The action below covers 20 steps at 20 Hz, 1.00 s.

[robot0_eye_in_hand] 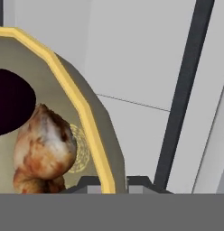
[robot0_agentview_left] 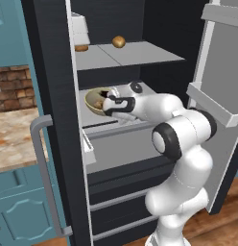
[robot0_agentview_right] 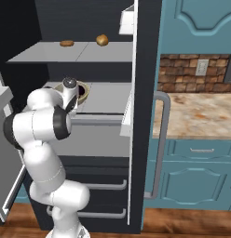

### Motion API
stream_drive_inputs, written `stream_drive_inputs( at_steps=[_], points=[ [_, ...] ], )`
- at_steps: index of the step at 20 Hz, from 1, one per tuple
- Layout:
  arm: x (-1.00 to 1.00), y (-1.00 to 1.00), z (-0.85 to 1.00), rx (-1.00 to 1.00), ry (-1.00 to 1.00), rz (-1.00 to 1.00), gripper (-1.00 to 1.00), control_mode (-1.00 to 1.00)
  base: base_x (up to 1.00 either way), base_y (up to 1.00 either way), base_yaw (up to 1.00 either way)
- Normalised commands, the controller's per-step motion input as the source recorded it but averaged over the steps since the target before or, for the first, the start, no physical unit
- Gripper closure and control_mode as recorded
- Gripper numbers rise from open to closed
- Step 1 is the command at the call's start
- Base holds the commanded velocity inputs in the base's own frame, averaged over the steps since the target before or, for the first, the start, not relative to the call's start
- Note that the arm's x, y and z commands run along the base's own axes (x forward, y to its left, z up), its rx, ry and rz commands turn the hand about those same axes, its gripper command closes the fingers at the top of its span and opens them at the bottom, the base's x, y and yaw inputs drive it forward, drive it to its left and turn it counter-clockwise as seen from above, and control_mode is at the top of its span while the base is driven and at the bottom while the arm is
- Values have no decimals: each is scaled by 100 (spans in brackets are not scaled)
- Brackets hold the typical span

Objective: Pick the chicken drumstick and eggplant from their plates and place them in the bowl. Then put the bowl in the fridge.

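Note:
The tan-yellow bowl (robot0_agentview_left: 94,99) (robot0_agentview_right: 84,91) rests on the middle shelf (robot0_agentview_left: 140,91) of the open black fridge (robot0_agentview_left: 49,72). In the hand view its yellow rim (robot0_eye_in_hand: 82,108) runs down between my two fingertips. My gripper (robot0_eye_in_hand: 113,185) (robot0_agentview_left: 108,104) is shut on the bowl's near rim. Inside the bowl lie the golden-brown chicken drumstick (robot0_eye_in_hand: 44,149) and, beside it, the dark eggplant (robot0_eye_in_hand: 10,101). The plates are out of view.
A round brown ball (robot0_agentview_left: 119,42) (robot0_agentview_right: 102,40) and a flat brown item (robot0_agentview_left: 81,47) (robot0_agentview_right: 67,43) sit on the upper shelf. Open fridge doors (robot0_agentview_left: 217,96) (robot0_agentview_right: 145,93) flank my arm. Drawers (robot0_agentview_left: 121,202) lie below. A stone counter (robot0_agentview_right: 196,114) stands to the right.

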Motion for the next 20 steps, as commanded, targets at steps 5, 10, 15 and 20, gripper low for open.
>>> stream_drive_inputs(
  at_steps=[5, 10, 15, 20],
  points=[
    [29, 7, 0, 0, 0, 0, 100, -100, 0, 0, 0],
    [7, 4, 7, 0, -9, 3, -100, -100, 0, 0, 0],
    [-18, 0, 14, 0, -12, 3, -100, -100, 0, 0, 0],
    [-34, -4, 27, 0, -2, 1, -100, -100, 0, 0, 0]
  ],
)
